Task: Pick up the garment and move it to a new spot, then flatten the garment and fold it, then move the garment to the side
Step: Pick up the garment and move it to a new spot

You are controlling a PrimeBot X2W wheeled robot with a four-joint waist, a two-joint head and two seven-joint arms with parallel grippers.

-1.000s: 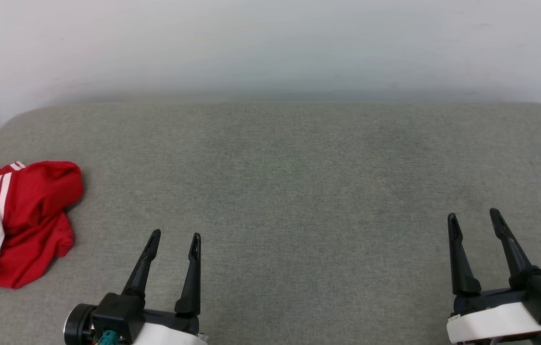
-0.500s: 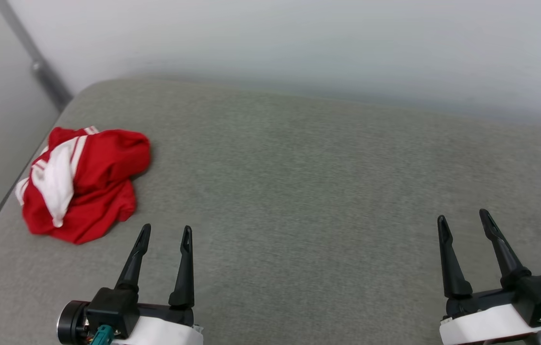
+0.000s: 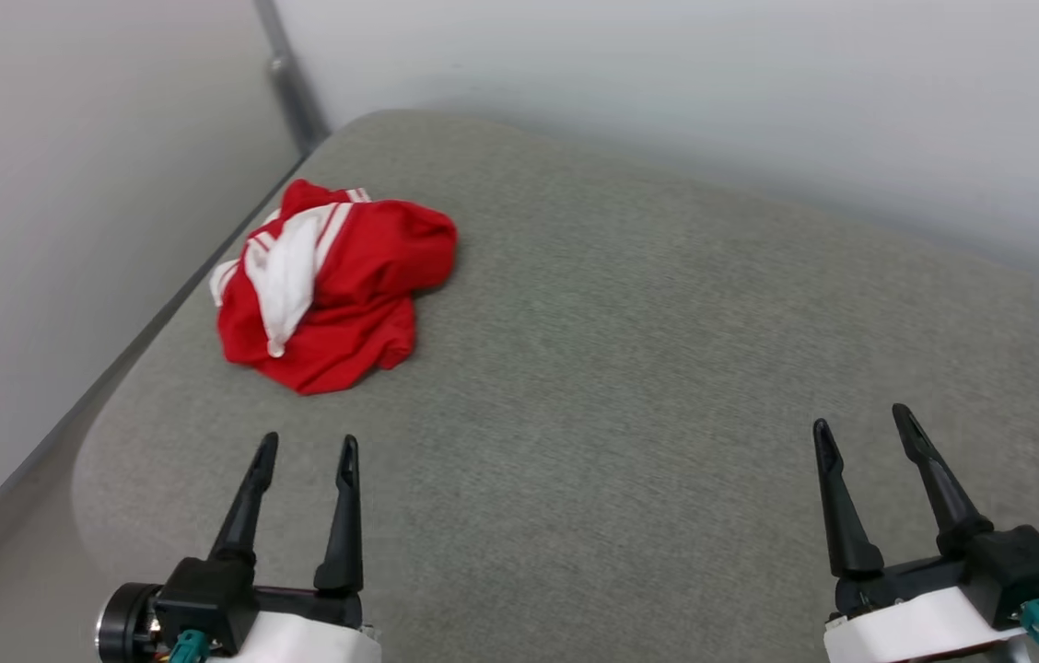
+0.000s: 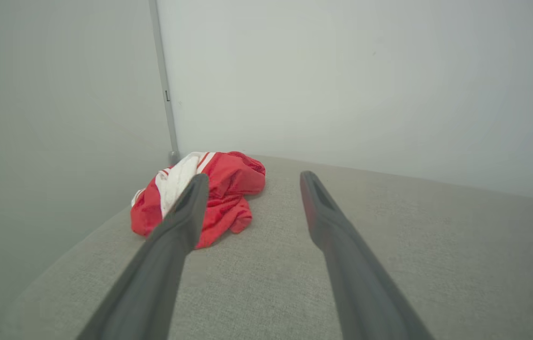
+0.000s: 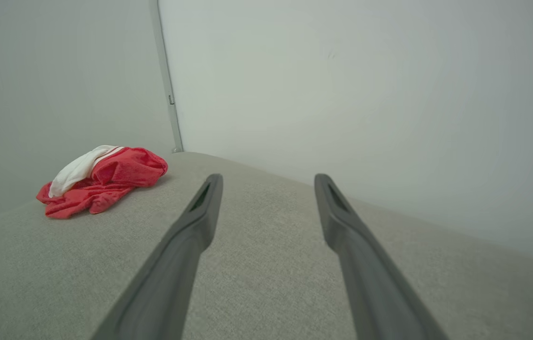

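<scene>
The crumpled red jersey T-shirt with a white sleeve (image 3: pixel 335 285) lies bunched on the grey fabric-covered worktop (image 3: pixel 630 368), so its underside and inner folds are hidden. In the left wrist view a dark finger (image 4: pixel 184 215) of the left tool (image 3: pixel 309 440) covers a strip of the shirt. The head view's bottom edge cuts off the wrists behind the left tool and the right tool (image 3: pixel 860 419), and its right edge cuts the worktop. The grey corner post (image 3: pixel 287 78) runs out of the top edge, and the pale wall (image 3: pixel 68 230) beside it looks blurred.
</scene>
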